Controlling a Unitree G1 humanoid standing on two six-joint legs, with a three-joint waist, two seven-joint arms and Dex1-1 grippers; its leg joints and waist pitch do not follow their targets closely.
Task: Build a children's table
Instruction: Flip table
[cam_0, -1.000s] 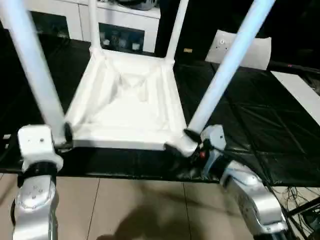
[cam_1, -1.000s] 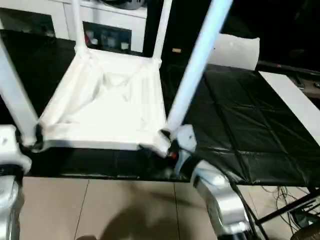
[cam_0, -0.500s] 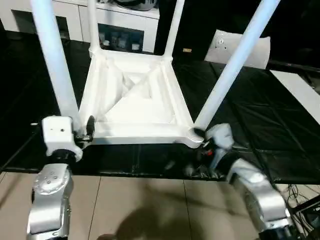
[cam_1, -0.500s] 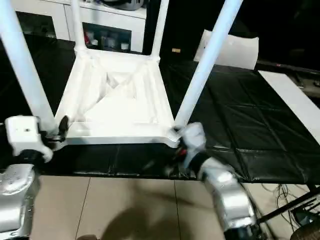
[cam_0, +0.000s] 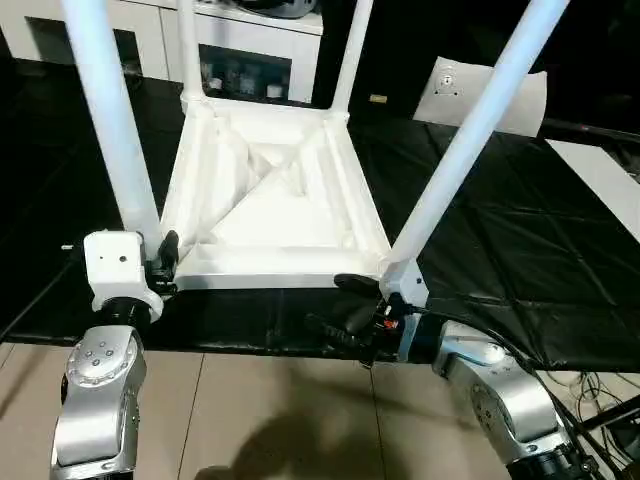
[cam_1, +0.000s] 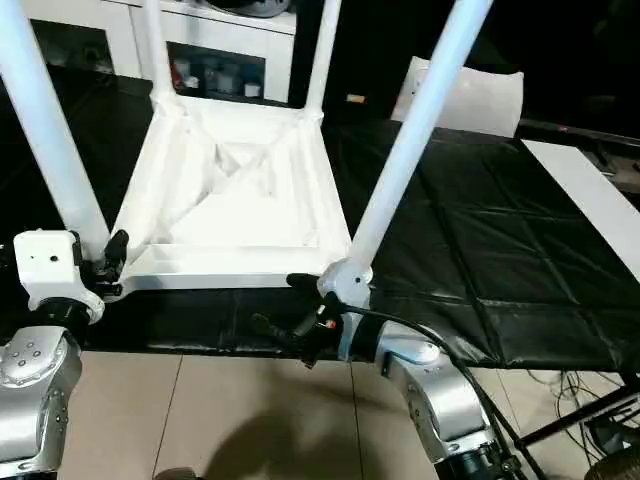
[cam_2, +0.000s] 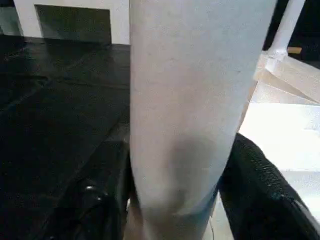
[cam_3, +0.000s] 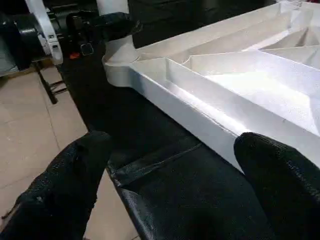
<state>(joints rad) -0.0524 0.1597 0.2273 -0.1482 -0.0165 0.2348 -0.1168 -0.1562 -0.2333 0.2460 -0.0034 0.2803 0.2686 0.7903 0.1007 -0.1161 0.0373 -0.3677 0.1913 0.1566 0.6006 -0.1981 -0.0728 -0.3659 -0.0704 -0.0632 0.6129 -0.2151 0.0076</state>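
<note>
The left end effector (cam_0: 168, 262) has its two black fingers (cam_2: 260, 190) set on either side of the base of the near-left leg (cam_0: 108, 120), closed against it where it enters the corner socket; the right end effector (cam_0: 342, 305) hangs with its fingers (cam_3: 75, 180) spread wide apart and holding nothing, pointing along the front rail just below the near-right corner socket (cam_0: 400, 280). The children's table (cam_0: 270, 190) lies upside down on the black worktop (cam_0: 500, 260), its ribbed, cross-braced underside facing up; all four tapered white legs stand upright in their sockets, the near-right leg (cam_0: 470, 130) leaning up out of the top of the picture, the two far legs (cam_0: 350, 55) thinner behind. Beyond the table stands a white cabinet (cam_0: 245, 60) with glass doors; a flat white panel (cam_0: 480, 95) with a small round fitting lies at the worktop's far right; tan floor tiles (cam_0: 270, 420) show beneath the silver forearms.
</note>
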